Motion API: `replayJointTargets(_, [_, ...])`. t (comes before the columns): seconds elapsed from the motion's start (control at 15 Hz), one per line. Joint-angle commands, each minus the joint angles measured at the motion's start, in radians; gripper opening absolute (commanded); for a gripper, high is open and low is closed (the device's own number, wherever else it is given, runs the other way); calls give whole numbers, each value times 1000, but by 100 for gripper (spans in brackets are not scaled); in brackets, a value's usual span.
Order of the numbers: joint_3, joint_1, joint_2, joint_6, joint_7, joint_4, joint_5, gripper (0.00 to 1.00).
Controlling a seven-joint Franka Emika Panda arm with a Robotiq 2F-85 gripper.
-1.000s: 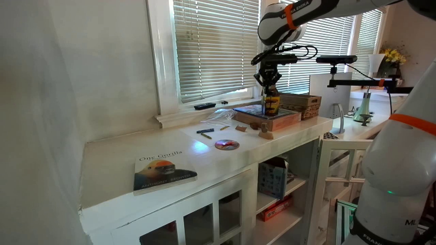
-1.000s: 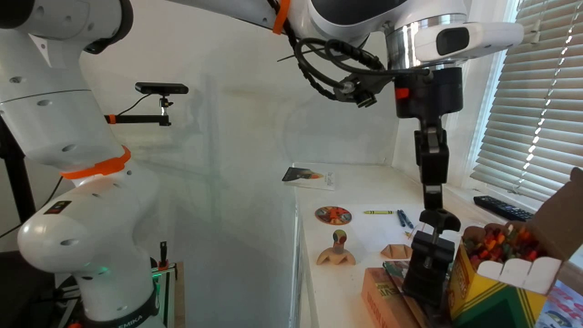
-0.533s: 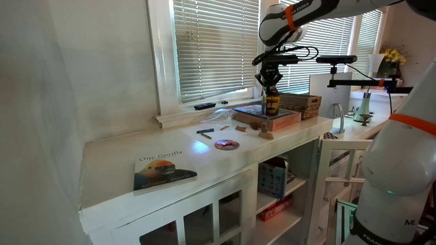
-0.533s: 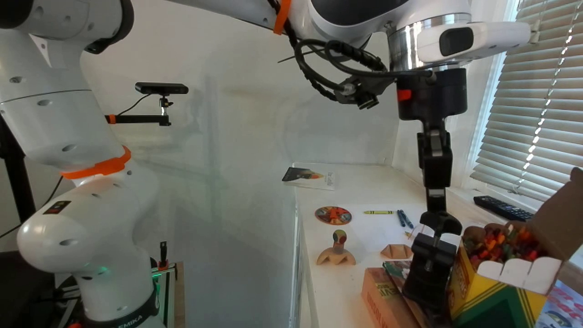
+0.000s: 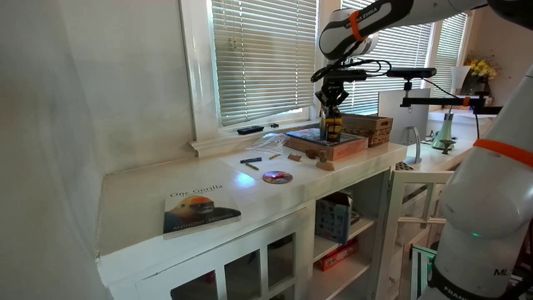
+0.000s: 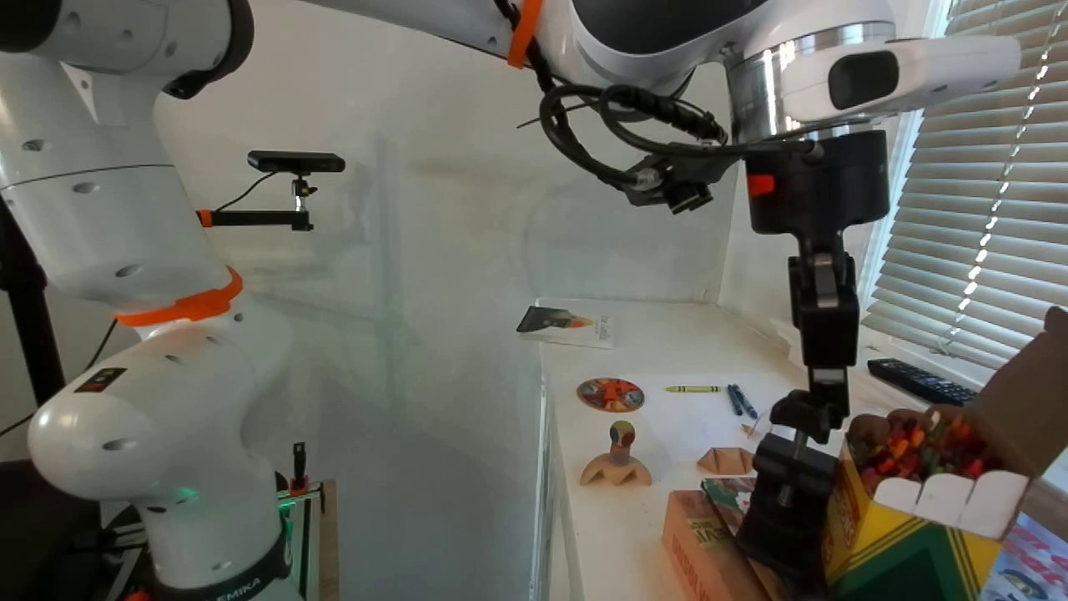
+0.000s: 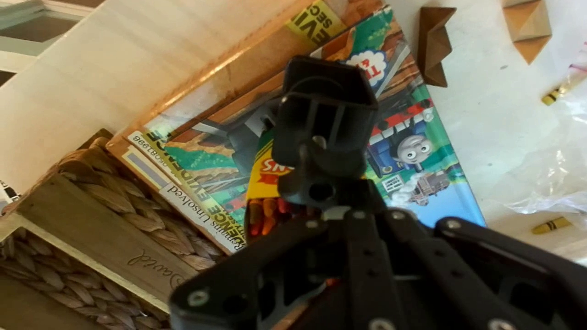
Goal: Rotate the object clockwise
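Black, clamp-like object (image 6: 780, 526) stands roughly upright on a picture book (image 7: 408, 156) whose cover shows a train with a face. Thin metallic shaft (image 6: 799, 445) visible between its body and a curved top piece (image 6: 788, 409). Jaws: pressed together, pointing down, tips level with the curved top piece and overlapping its end in an exterior view; whether they touch it cannot be told from these angles.

Just beside the object: 1 open crayon box (image 6: 926, 547), yellow and green, flap (image 6: 1022, 392) raised, crayons (image 6: 922, 451) packed inside. In an exterior view the object and this box overlap, outlines hard to separate. Picture book lies on a larger box (image 6: 705, 547); a strip of the latter reads EVIDENCE in the wrist view. Woven basket (image 7: 110, 238) marked "David" just beside the larger box, all on the white table (image 5: 133, 204).

Elsewhere on the table: 1 round picture disc (image 5: 277, 177), 2 dark blue crayons (image 6: 745, 402), yellow crayons (image 6: 692, 389), 1 small tan figure (image 6: 618, 455) with a rounded top, 2 folded brown pieces (image 7: 527, 27), a clear plastic bag (image 5: 268, 142). Thin paperback (image 5: 202, 210) well apart from the larger box, near the front edge. Remote control (image 5: 250, 129) on the windowsill (image 5: 216, 139).
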Motion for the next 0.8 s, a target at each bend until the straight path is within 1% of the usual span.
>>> replayJointTargets(0.0, [-1, -15, 10, 32, 35, -8, -16, 0])
replayJointTargets(0.6, [8, -35, 3, 4, 108, 1, -76, 0])
replayJointTargets(0.73, [12, -40, 3, -21, 129, 9, -91, 0])
